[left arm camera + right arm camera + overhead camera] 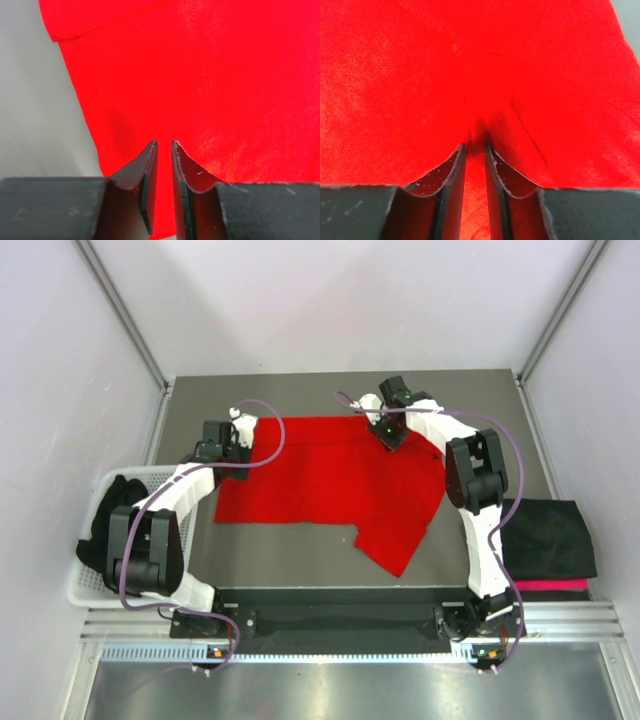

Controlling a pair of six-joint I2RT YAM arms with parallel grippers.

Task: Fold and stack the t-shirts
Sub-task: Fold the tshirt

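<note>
Red t-shirt (330, 485) is seen spread flat on the dark table (300, 565); its left part lies below the near-closed, empty left gripper (164, 145); a puckered fold at its far edge is clamped by the right gripper (474, 147); a folded black t-shirt (545, 535) is laid at the table's right edge.

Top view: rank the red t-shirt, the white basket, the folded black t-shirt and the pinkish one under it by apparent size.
1. red t-shirt
2. white basket, though the left arm partly hides it
3. black t-shirt
4. pinkish-red t-shirt: only an edge shows, so its true size is unsure
</note>
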